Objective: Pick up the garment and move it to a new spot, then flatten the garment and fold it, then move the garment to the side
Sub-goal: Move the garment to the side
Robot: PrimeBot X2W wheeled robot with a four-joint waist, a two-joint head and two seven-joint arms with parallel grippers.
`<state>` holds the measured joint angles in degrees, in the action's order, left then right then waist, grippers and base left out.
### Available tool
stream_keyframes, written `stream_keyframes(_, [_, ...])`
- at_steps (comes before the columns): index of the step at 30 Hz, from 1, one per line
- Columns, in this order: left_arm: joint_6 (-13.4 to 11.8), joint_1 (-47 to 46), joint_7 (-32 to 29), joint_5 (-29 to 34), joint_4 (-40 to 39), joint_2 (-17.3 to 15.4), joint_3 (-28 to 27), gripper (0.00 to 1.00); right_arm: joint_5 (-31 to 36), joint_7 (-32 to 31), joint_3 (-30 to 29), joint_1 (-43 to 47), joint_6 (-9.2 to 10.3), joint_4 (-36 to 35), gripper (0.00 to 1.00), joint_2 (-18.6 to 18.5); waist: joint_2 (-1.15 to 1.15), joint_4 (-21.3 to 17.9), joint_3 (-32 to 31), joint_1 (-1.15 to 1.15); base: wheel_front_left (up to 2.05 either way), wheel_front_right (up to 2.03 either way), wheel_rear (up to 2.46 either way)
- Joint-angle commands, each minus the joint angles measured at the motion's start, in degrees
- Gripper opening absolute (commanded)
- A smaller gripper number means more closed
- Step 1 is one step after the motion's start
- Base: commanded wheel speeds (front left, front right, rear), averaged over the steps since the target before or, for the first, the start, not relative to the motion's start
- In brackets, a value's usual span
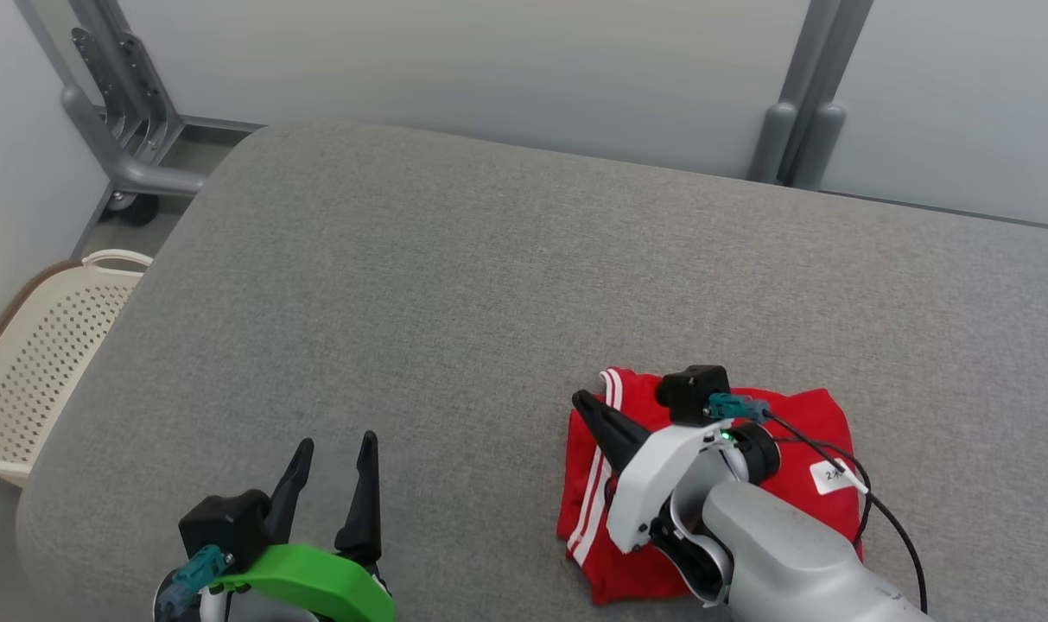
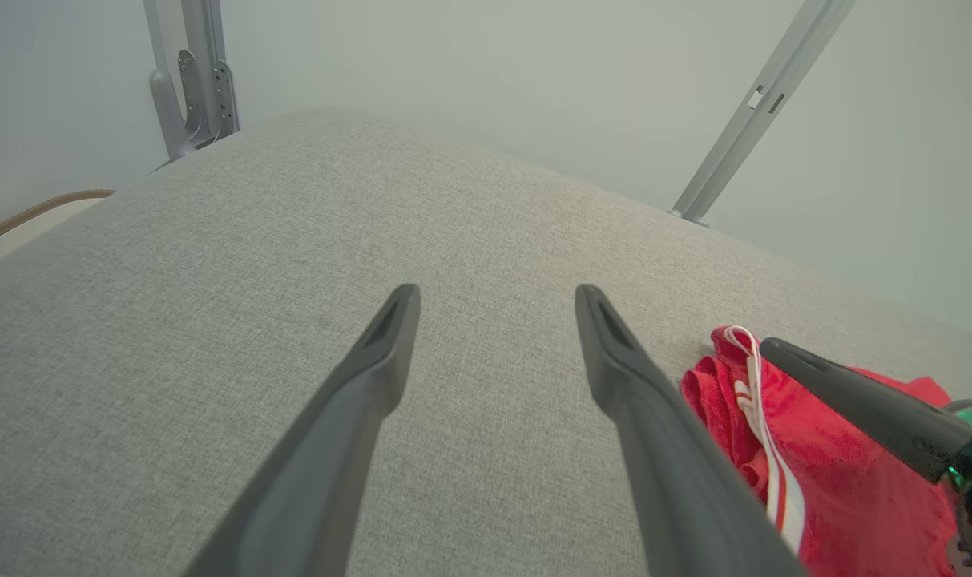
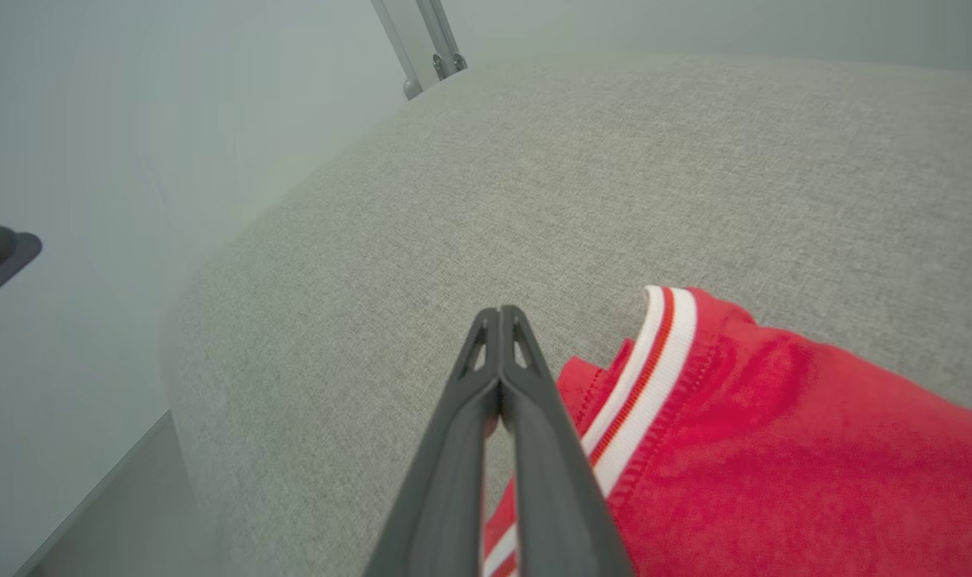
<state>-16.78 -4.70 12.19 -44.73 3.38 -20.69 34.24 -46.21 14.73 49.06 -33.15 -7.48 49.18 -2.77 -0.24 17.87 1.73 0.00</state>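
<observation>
the grey padded top (image 1: 489, 285) is the widest thing, and everything here is placed against it. a grey metal frame (image 1: 126, 130) stands past its far left corner. a cream perforated basket (image 1: 40, 363) sits off its left edge, lower than the top. the red garment (image 1: 800, 423) lies folded into a compact block on the near right part of the top, white stripes running along its left edge; the left wrist view shows it (image 2: 846, 497) bunched slightly at that edge, and the right wrist view shows it (image 3: 774, 449) lying on the grey cloth. the right arm's pale forearm (image 1: 783, 553) reaches in from the top's near right edge, over the garment. the right gripper (image 1: 587, 404) has its fingers pressed together with nothing between the tips, which point past the garment's striped edge toward the top's left side (image 3: 499, 314). the left gripper (image 1: 335, 442) hangs over the near left part of the top, fingers spread wide over bare cloth (image 2: 495, 295). a small white label (image 1: 830, 475) hangs on the right arm's cable.
</observation>
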Motion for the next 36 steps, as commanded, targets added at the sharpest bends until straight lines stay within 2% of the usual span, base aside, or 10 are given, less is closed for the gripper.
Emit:
stream_keyframes(1, [-0.24, 0.50, 0.25, -0.15, -0.36, -0.34, -0.15, 1.00, 0.36, 0.40, -0.80, -0.82, -0.02, -0.57, 0.00, -0.25, 0.24, -1.54, -0.74, 0.00, 0.00, 0.00, 0.00])
stream_keyframes(6, [-0.81, 0.95, 0.24, -0.10, -1.10, -0.79, -0.33, 1.00, 4.63, 0.46, -7.78, -1.31, -0.02, -3.28, 0.00, -0.25, 0.24, -4.25, -1.64, 0.00, 0.00, 0.00, 0.00])
stream_keyframes(7, [-0.81, 1.07, 0.25, -0.09, -1.25, -0.92, -0.36, 1.00, 5.92, 0.46, -9.59, -0.86, -0.02, -3.80, 0.07, -0.25, 0.24, -4.82, -1.83, 0.00, 0.00, 0.00, 0.00])
stream_keyframes(10, [-1.00, 1.47, 0.19, -0.09, -1.78, -1.14, -0.36, 1.00, 10.93, 0.47, -15.26, 0.74, -0.02, -5.20, 0.46, -0.24, 0.24, -6.55, -2.36, 0.00, 0.00, 0.00, 0.00])
stream_keyframes(13, [-1.39, 1.66, 0.22, -0.01, -2.25, -1.12, -0.32, 1.00, 15.48, 0.48, -20.92, 2.64, -0.02, -6.71, 0.98, -0.25, 0.24, -8.25, -2.74, 0.00, 0.00, 0.00, 0.00])
stream_keyframes(20, [-1.99, 2.35, 0.49, -0.09, -2.82, -1.23, -0.57, 1.00, 22.22, 0.46, -30.79, 8.20, -0.02, -9.20, 1.00, -1.45, 0.24, -11.57, -3.38, 0.00, 0.00, 0.00, 0.00])
stream_keyframes(26, [-2.19, 2.69, 0.64, -0.20, -2.77, -1.11, -0.71, 1.00, 25.57, -2.55, -36.61, 13.95, -0.02, -12.12, 1.00, -3.59, 0.24, -13.33, -3.56, 0.00, 0.00, 0.00, 0.00])
stream_keyframes(36, [-1.73, 2.27, 0.93, -0.42, -2.35, -1.05, -0.70, 1.00, 28.09, -10.14, -40.41, 20.17, -0.02, -18.82, 1.00, -4.31, 0.24, -13.94, -3.17, 0.00, 0.00, 0.00, 0.00])
